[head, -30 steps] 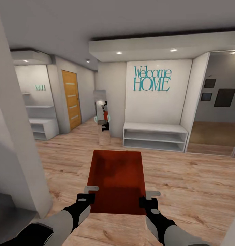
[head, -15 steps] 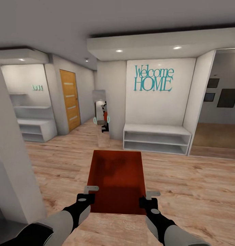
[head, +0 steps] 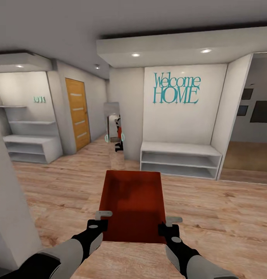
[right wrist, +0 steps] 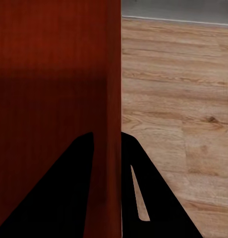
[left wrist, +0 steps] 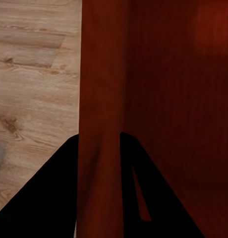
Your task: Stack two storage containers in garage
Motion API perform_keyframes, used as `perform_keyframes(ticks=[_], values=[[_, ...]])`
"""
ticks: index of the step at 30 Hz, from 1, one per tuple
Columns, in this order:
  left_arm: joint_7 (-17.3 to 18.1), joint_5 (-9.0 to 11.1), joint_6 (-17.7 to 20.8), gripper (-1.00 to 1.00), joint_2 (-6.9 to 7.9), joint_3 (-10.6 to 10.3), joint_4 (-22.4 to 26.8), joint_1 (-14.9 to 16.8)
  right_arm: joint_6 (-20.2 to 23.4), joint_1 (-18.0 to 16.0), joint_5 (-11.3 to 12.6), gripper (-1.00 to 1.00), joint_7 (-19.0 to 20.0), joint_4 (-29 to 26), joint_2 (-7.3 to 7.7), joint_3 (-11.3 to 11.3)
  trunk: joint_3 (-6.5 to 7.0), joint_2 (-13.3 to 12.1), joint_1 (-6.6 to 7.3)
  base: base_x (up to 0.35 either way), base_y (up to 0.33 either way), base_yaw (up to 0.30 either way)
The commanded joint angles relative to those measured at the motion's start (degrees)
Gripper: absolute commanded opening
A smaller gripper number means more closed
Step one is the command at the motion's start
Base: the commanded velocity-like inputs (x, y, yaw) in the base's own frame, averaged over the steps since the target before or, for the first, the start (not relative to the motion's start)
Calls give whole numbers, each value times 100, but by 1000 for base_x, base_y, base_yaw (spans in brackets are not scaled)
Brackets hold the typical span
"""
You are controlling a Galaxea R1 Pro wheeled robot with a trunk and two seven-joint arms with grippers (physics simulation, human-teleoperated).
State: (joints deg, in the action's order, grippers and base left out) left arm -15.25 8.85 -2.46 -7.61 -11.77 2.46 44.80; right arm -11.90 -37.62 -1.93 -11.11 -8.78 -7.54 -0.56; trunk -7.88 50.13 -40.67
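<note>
Both arms reach forward, left gripper [head: 104, 214] and right gripper [head: 173, 220] clamping the container's [head: 133, 201] side walls.

The open red-orange rectangular storage container [head: 133, 205] is showing smooth, matt walls with faint grain, while the light wood-plank floor [head: 218, 209] is looking knotty and softly satin.

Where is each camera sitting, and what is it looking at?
Head view: up on the robot's head, looking forward and down the hallway at the storage container, left gripper and right gripper.
Left wrist view: near the left gripper, fingers astride the container's wall.
Right wrist view: near the right gripper, likewise.
All share the container and wood floor.
</note>
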Motion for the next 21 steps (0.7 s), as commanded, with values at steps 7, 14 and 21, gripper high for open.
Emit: perform_keyframes(ticks=[7, 14, 21], values=[[-119, 82, -28, -100, 102, 131, -18, 3, -120, -8, -88, -100, 21, -133, -3, 186, -9, 7, -4, 325, 0, 0], [-119, 82, -26, -100, 102, 131, -18, 3, -120, -8, -88, -100, 21, -133, -3, 186, -9, 7, -4, 325, 0, 0], [-119, 82, -26, -100, 102, 131, -18, 3, -120, -8, -88, -100, 21, -133, -2, 188, -9, 7, -4, 325, 0, 0]])
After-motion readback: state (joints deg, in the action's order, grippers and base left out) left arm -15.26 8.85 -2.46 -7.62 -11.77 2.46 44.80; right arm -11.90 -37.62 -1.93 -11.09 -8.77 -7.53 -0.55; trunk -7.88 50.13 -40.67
